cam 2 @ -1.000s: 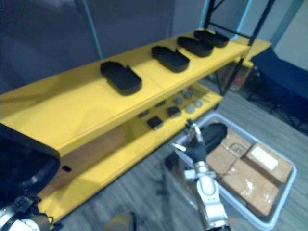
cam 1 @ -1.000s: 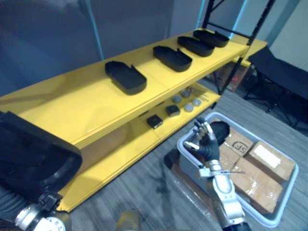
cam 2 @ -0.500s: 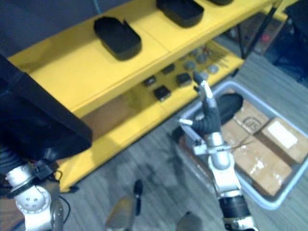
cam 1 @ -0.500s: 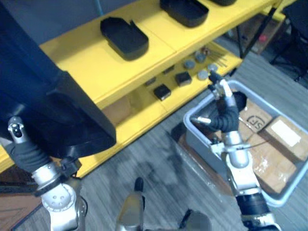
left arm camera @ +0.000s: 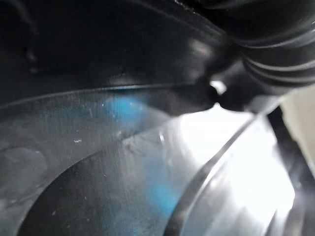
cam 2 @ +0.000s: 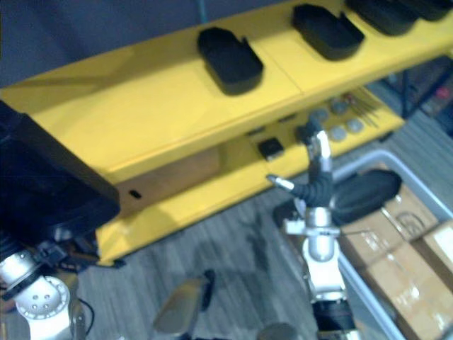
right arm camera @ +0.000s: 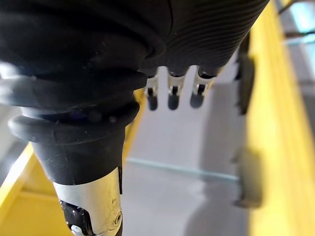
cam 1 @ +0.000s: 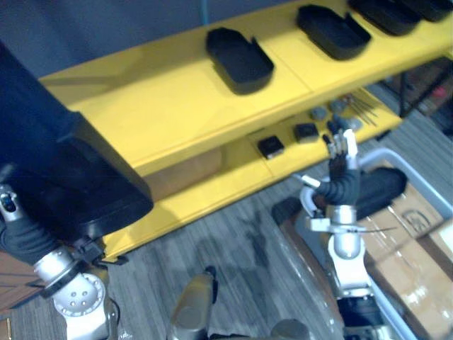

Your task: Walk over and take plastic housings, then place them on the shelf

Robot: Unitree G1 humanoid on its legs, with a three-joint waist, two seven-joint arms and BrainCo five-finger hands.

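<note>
No text, label, number or sign could be read. A faint dark printed mark was seen on the top of a cardboard box (cam 2: 386, 230) at the lower right of the frame, but it could not be made out.

A large black plastic housing (cam 1: 64, 177), cut off at the left edge, hides most of the robot's left hand (cam 1: 20, 237). Small parts (cam 1: 306, 132) on the yellow shelf's (cam 1: 163, 113) lower level are too small to identify. The grey bin (cam 1: 386, 152) of cardboard boxes (cam 1: 417, 276) runs off the right edge.
</note>
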